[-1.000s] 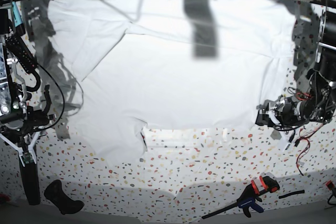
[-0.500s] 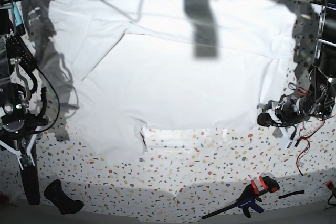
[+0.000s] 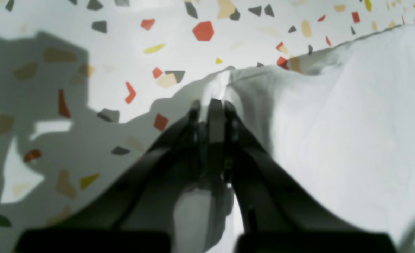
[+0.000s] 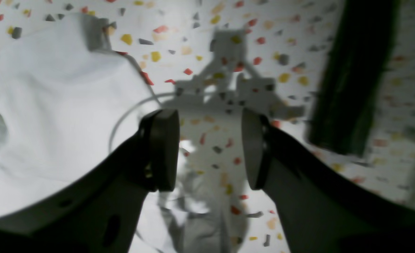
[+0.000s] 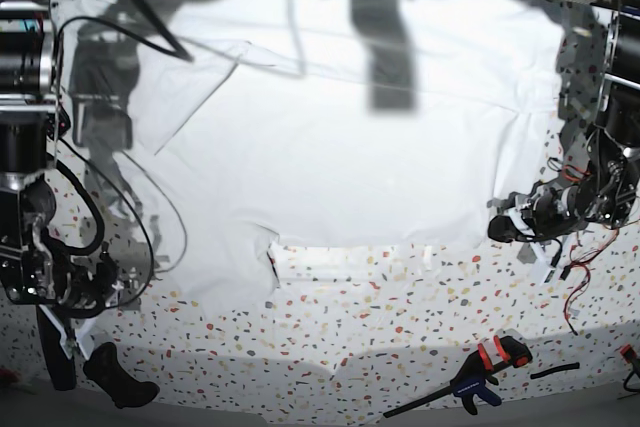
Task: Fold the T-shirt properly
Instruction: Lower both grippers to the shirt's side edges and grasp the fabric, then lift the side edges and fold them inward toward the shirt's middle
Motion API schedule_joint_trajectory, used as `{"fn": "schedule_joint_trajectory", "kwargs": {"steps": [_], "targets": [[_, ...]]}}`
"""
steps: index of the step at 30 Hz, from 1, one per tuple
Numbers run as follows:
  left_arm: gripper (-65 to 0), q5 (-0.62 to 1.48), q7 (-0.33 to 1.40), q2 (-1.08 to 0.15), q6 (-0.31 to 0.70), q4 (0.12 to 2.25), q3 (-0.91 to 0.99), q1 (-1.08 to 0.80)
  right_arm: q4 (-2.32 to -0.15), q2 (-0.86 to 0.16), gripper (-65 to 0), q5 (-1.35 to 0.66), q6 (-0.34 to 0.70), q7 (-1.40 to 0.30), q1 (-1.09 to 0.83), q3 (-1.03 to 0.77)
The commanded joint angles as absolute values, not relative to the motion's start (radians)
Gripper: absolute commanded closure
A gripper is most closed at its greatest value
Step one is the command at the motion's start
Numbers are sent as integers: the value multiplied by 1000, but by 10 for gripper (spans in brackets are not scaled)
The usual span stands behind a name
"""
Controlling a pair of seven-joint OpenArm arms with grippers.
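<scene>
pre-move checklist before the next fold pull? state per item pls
1. Left tool shut on the T-shirt edge: ok, cloth is pinched between the tips in the left wrist view.
2. Right tool gripping cloth: not ok, it is open with only table between the fingers.
3. Right tool near the shirt: ok, the shirt edge lies just beside one finger.
4. Shirt spread flat: mostly ok, a sleeve is folded over at the far corner.
5. Clamp away from the shirt: ok, it lies apart near the table's front edge.
</scene>
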State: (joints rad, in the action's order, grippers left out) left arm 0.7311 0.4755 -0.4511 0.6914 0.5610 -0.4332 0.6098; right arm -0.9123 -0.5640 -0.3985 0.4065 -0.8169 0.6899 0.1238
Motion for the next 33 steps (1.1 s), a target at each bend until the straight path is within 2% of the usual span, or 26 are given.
{"fn": "schedule_joint_trajectory", "kwargs": {"steps": [1, 4, 7, 13, 19, 24, 33], "targets": [[0, 733, 476, -463, 698, 571, -433, 634, -873, -580, -284, -418, 439, -825, 736, 118], [0, 733, 475, -463, 698, 571, -433, 634, -725, -574, -284, -474, 531, -855, 776, 118], [0, 734, 469, -463, 698, 571, -433, 634, -657, -573, -284, -482, 573, -850, 781, 118], [0, 734, 468, -463, 698, 571, -433, 634, -650, -567, -284, -472, 573, -810, 778, 118], [0, 733, 461, -463, 698, 571, -433, 634, -645, -513, -284, -463, 604, -809, 778, 118], [0, 733, 462, -463, 698, 571, -433, 634, -645, -464, -284, -305, 601, -773, 778, 118], [0, 733, 461, -463, 698, 571, -433, 634, -645, -497, -284, -238, 561, -773, 772, 118]]}}
